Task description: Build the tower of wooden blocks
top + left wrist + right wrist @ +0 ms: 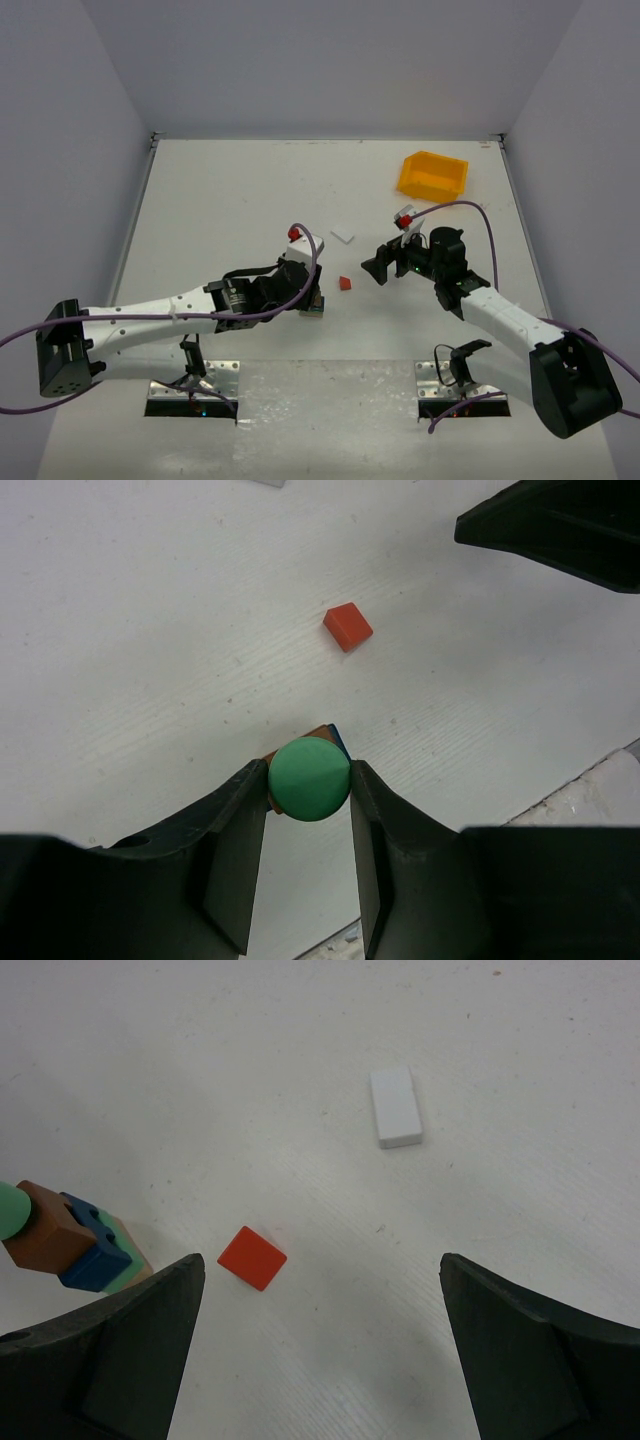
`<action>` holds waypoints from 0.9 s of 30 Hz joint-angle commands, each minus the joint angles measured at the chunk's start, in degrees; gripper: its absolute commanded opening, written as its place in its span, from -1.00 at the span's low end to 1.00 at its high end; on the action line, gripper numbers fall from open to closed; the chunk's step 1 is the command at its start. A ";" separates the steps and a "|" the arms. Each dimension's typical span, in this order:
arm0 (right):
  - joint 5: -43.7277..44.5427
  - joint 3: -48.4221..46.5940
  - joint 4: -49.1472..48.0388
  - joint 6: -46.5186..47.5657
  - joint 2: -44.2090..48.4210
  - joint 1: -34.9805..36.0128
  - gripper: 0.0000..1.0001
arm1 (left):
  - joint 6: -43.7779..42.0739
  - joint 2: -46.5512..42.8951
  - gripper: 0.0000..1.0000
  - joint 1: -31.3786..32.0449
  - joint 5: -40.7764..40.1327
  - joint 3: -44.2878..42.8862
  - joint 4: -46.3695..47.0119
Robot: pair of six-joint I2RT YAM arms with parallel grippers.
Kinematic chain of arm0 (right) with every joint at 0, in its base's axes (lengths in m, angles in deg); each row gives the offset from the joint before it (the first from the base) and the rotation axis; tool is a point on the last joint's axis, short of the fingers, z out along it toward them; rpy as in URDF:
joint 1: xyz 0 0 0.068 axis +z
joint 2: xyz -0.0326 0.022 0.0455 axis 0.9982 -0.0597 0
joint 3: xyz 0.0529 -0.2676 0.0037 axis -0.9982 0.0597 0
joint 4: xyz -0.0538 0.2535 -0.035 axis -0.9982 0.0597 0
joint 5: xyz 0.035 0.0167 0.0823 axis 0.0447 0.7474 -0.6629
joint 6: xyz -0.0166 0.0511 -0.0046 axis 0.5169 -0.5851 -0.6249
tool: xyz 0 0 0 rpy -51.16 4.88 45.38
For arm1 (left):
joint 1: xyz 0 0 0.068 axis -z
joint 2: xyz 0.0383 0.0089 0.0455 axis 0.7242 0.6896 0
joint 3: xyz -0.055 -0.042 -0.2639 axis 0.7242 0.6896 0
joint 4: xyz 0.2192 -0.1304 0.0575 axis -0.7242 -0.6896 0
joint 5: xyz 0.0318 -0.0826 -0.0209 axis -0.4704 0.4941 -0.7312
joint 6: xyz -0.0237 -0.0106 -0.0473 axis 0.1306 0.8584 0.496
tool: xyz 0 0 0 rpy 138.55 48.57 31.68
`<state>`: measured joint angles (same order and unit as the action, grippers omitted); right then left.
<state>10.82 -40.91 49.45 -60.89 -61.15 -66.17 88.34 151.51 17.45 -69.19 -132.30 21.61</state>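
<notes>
The left claw (308,782) pinches the green round block (310,776) atop the wood block tower (72,1242). The right claw (318,1265) is spread wide.

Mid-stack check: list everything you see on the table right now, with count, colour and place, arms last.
green round wooden piece: one, green, top of the stack, between the left fingers
brown wooden block: one, brown, directly under the green piece
blue wooden block: one, blue, under the brown one
pale green block: one, pale green, under the blue one
red square wooden block: one, red, loose between the grippers
white rectangular block: one, white, lying flat beyond the red block
yellow plastic bin: one, yellow, far right corner
white table: one, white, under everything
left gripper: one, black, shut on the green piece
right gripper: one, black, open above the red block
</notes>
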 commanded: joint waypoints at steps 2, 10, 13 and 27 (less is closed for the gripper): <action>-0.42 -2.53 -1.29 0.60 0.08 -0.01 0.97 | 0.44 -1.80 -0.31 0.74 -1.15 0.02 1.83; -0.42 -2.53 -1.17 0.60 0.25 0.02 0.97 | 0.23 -0.90 -0.31 0.74 -0.80 0.25 2.10; -0.33 -2.53 -1.11 0.76 0.25 0.08 0.97 | 0.26 -0.74 -0.30 0.66 -0.72 0.28 2.10; -0.46 -2.36 -1.11 0.86 0.52 -0.01 0.97 | 0.27 -0.13 -0.27 0.74 -0.54 0.64 2.58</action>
<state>10.82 -40.91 49.75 -60.87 -61.15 -66.17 88.48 151.37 17.45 -69.31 -131.99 21.72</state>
